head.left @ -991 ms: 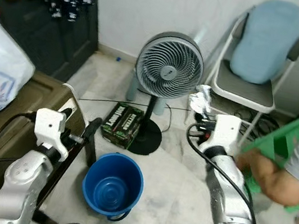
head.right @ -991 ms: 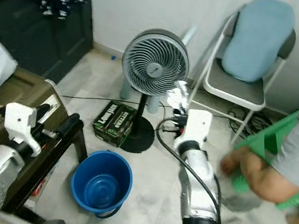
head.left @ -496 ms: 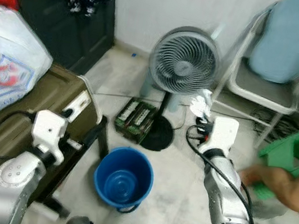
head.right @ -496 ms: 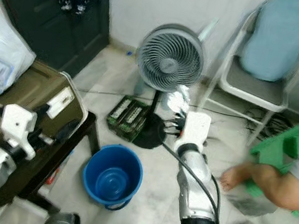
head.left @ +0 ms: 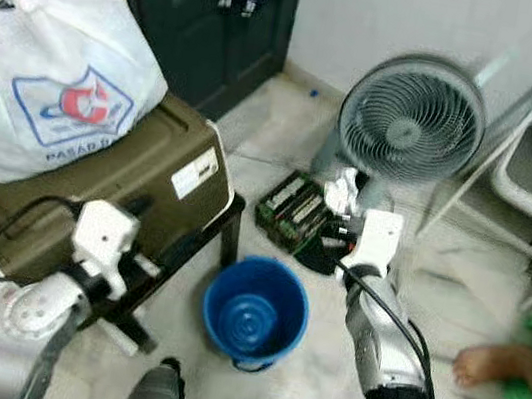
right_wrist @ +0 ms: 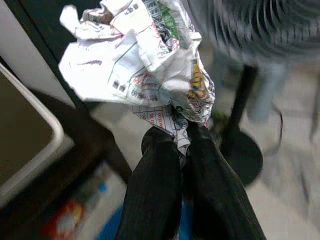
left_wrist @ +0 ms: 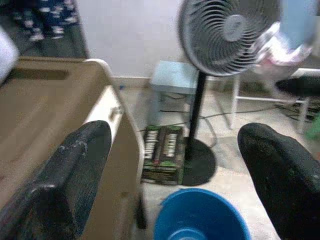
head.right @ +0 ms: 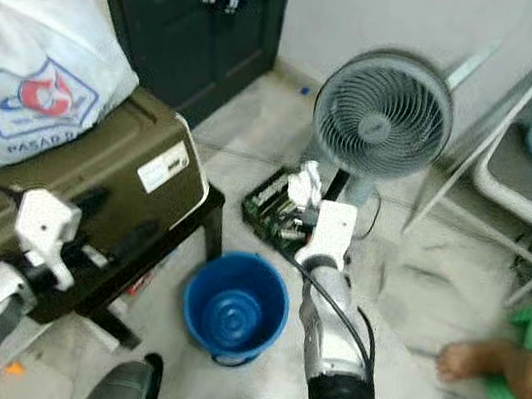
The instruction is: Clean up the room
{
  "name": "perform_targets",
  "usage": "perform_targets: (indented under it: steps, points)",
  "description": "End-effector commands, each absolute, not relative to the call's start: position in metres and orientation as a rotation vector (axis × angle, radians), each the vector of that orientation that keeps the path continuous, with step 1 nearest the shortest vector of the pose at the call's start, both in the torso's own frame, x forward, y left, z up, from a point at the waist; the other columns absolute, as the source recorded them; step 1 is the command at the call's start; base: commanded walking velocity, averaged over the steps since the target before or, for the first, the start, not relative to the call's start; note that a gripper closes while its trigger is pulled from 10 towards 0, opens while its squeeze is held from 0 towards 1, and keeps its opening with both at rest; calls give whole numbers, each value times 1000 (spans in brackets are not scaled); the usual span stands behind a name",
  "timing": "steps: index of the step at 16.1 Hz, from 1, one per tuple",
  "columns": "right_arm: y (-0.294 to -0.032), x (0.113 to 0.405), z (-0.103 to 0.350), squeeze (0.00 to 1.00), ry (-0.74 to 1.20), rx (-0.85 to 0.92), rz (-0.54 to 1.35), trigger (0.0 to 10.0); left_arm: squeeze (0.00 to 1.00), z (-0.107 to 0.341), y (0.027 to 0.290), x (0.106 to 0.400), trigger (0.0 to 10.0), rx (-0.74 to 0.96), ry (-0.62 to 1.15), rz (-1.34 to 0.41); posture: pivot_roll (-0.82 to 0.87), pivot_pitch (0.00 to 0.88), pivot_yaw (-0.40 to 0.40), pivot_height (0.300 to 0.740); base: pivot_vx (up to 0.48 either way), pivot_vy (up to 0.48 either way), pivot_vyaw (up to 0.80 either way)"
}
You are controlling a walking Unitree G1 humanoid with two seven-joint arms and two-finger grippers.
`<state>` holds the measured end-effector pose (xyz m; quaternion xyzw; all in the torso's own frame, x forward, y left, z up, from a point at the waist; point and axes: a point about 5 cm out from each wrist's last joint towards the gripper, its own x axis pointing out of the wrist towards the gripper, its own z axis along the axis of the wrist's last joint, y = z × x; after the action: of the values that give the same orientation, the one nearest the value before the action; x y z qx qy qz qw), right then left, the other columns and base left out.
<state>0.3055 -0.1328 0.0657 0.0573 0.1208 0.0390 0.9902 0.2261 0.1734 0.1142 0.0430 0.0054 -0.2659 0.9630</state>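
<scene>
White plastic comes first on our left: a knotted carrier bag [head.left: 55, 90] sits on top of an olive storage case [head.left: 120, 192], which rests on a dark low stand. Just in front of that case we hold our left gripper [left_wrist: 175, 170] at about the case's height, its two black fingers [left_wrist: 75, 175] spread wide with nothing between them; through the gap its wrist camera looks at the blue bucket [head.left: 256, 309] on the floor.

That bucket stands upright and looks empty, near the foot of the stand. Beyond it lies a green-and-black box [head.left: 290, 206] beside the round base of a grey pedestal fan [head.left: 412, 121].

Our right gripper [right_wrist: 181, 132] is raised above and a little beyond the bucket's far rim, its fingers pinched together on the tail of a crumpled printed paper wad [right_wrist: 142, 62], which bulges out past the fingertips. At far right a person's bare foot [head.left: 488, 366] rests on the tiled floor, beside something green.

We judge that we are carrying this piece of rubbish to the bucket. The next move calls for bringing the right gripper back over the bucket's mouth, then parting the fingers so the light wad falls inside rather than drifting onto the rim.
</scene>
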Motion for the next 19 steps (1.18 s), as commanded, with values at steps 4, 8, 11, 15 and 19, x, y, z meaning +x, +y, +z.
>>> perform_targets:
  steps: [4,8,11,15,19]
  points:
    - [-130,308,44,0,385,106,53,10000,0,113,162,214,10000,116,50,-662,162,216,-22,740,0,0,0]
    - [-119,309,24,0,537,152,48,10000,0,119,170,207,10000,149,67,-680,199,257,16,740,0,0,0]
    - [-100,311,19,0,593,149,123,10000,0,120,177,200,10000,150,96,-675,223,280,37,740,0,0,0]
    - [-93,313,16,0,616,133,88,10000,0,122,182,197,10000,161,107,-663,244,297,46,740,0,0,0]
    - [-101,317,17,0,591,130,16,10000,0,119,183,196,10000,156,118,-642,255,308,46,740,0,0,0]
